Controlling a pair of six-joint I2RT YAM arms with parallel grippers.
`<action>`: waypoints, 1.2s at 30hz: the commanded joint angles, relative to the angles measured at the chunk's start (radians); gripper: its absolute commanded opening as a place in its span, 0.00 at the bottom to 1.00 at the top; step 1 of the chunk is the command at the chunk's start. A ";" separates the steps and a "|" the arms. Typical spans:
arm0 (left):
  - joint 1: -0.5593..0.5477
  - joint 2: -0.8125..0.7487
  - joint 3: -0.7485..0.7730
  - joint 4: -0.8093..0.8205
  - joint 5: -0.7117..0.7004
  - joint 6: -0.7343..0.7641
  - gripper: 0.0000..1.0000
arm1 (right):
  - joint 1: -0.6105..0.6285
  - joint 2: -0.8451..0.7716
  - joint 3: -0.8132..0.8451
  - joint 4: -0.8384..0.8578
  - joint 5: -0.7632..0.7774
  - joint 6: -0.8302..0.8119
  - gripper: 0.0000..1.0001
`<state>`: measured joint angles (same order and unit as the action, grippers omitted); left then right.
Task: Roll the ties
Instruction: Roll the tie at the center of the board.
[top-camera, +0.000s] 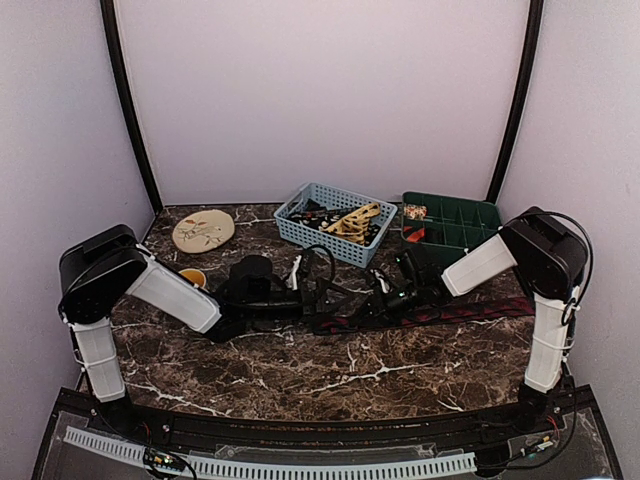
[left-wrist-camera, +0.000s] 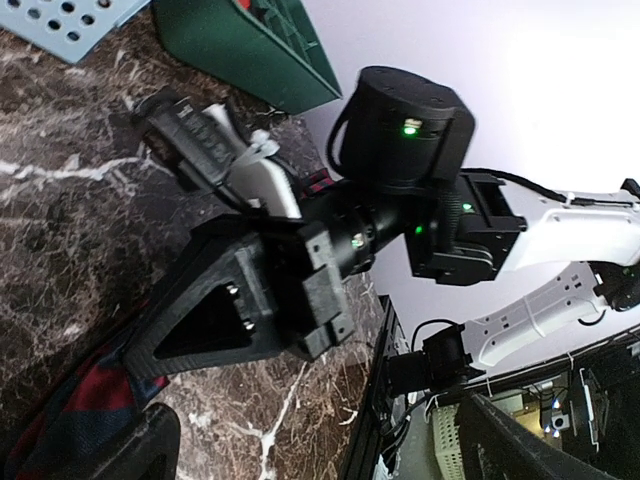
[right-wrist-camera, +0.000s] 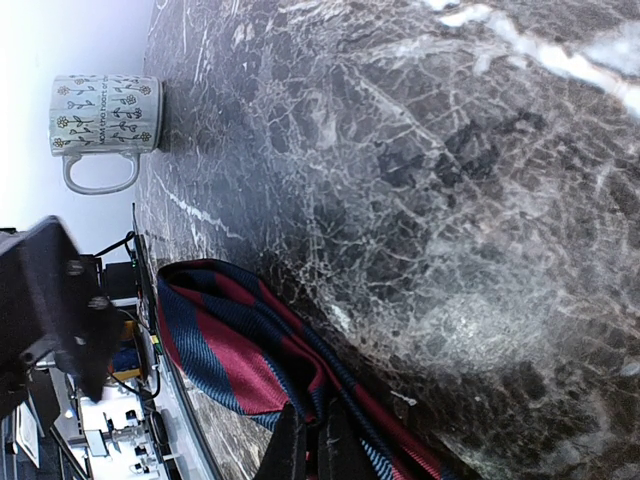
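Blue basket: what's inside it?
The blue basket holds a tan-gold tie lying over darker cloth. Whatever sits beneath them on the basket's bottom is covered.

Robot lab test cell: left arm (top-camera: 175, 295) & right arm (top-camera: 480, 265) bolted at edge of marble-look tabletop (top-camera: 330, 378), plain white backdrop panels (top-camera: 320, 90) w/ black corner poles (top-camera: 128, 110), perforated cable duct (top-camera: 300, 467) along front. Left wrist view: loose wiring & electronics (left-wrist-camera: 550, 420) past table edge.
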<state>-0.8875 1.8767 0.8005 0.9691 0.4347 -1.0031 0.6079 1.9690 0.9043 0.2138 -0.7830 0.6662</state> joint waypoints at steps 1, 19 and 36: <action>-0.007 0.037 0.032 -0.012 -0.015 -0.080 0.99 | -0.003 0.012 -0.020 -0.011 0.064 -0.003 0.00; 0.023 0.140 -0.116 -0.043 -0.105 -0.169 0.99 | -0.006 0.014 -0.037 0.010 0.062 0.007 0.00; -0.048 0.125 0.090 -0.171 -0.033 0.034 0.99 | -0.006 0.011 -0.049 0.022 0.061 0.018 0.00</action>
<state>-0.9428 1.9652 0.8783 0.8062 0.3862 -0.9691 0.6079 1.9690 0.8818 0.2661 -0.7792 0.6842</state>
